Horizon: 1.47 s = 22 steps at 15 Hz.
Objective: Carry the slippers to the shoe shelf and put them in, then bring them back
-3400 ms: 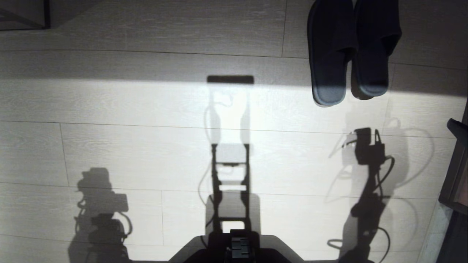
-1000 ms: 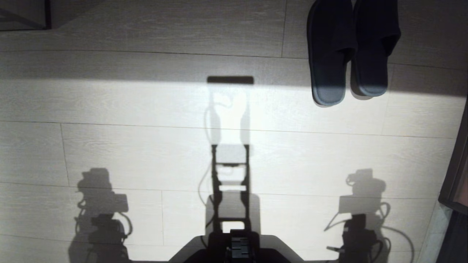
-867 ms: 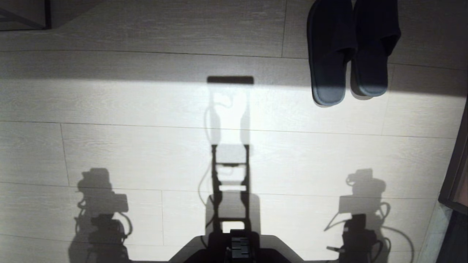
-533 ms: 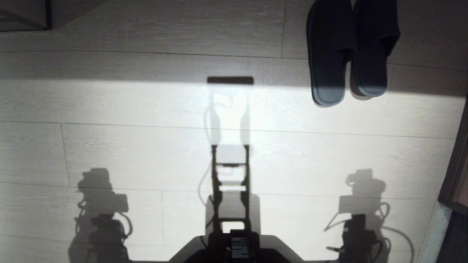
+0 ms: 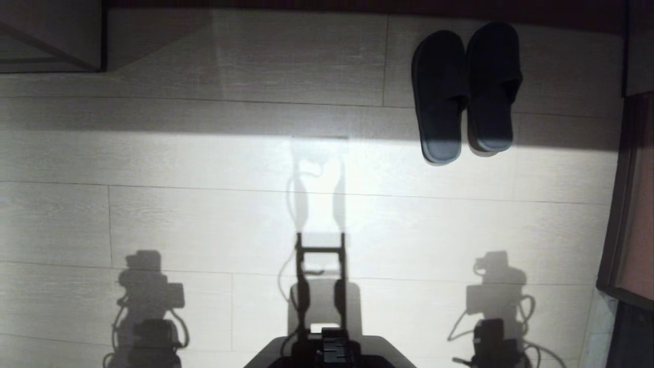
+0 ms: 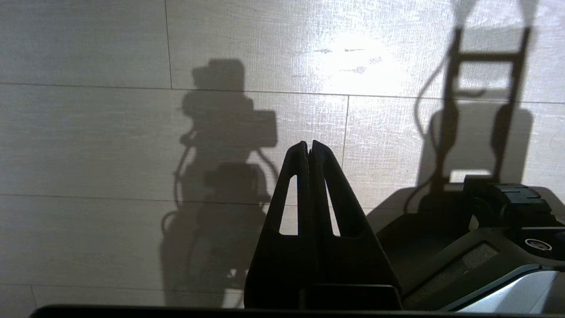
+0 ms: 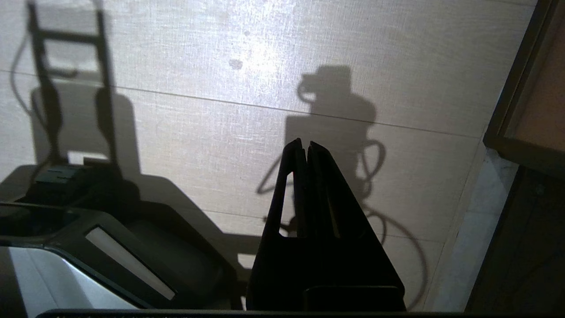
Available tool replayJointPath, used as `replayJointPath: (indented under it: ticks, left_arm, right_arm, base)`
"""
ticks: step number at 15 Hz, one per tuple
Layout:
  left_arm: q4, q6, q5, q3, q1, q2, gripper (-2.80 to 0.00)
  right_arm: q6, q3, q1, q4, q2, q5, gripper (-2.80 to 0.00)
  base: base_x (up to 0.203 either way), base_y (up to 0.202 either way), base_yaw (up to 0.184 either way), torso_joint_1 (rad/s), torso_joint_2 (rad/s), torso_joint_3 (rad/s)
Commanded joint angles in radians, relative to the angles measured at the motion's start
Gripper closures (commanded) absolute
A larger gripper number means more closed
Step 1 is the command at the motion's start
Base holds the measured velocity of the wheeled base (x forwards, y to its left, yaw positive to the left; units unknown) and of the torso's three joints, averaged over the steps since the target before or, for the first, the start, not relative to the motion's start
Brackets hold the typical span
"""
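Slippers [image 5: 464,92] lie paired on the floor [image 5: 204,214], seemingly brought back, while my left hand [image 6: 308,148] and right hand [image 7: 304,145] rest pinched together, empty.

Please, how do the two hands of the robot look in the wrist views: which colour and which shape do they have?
Both look alike. The left hand and the right hand are each black, with two long fingers that taper to a narrow tip. Every finger has a slim, elongated cut-out along its length. No markings show on them, and no cables show on the hands themselves.

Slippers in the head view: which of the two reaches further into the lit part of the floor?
The left slipper: its heel end lies in the light, slightly past the right slipper beside it.
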Motion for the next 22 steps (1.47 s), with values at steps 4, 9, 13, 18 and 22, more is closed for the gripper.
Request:
replayJointPath:
  ticks: [4,9,13,18,22]
  left_arm:
    - [-0.001,-0.001,0.0,0.0,0.0,0.002,0.0]
    - [-0.001,0.0,0.001,0.0,0.0,0.002,0.0]
    - [-0.001,-0.001,0.001,0.0,0.0,0.002,0.0]
    - [-0.001,-0.001,0.0,0.0,0.0,0.002,0.0]
    - [-0.001,-0.001,0.001,0.0,0.0,0.002,0.0]
  right_arm:
    - [-0.001,0.002,0.0,0.0,0.003,0.001,0.0]
    - [-0.001,0.002,0.0,0.0,0.003,0.001,0.0]
    - [-0.001,0.002,0.0,0.0,0.003,0.001,0.0]
    - [-0.001,0.002,0.0,0.0,0.003,0.001,0.0]
    - [-0.001,0.002,0.0,0.0,0.003,0.001,0.0]
  base:
    - [0.0,0.0,0.0,0.001,0.0,0.205]
    - [0.0,0.0,0.0,0.002,0.0,0.199]
    - [0.0,0.0,0.0,0.003,0.0,0.205]
    - [0.0,0.0,0.0,0.005,0.0,0.198]
    - [0.0,0.0,0.0,0.001,0.0,0.201]
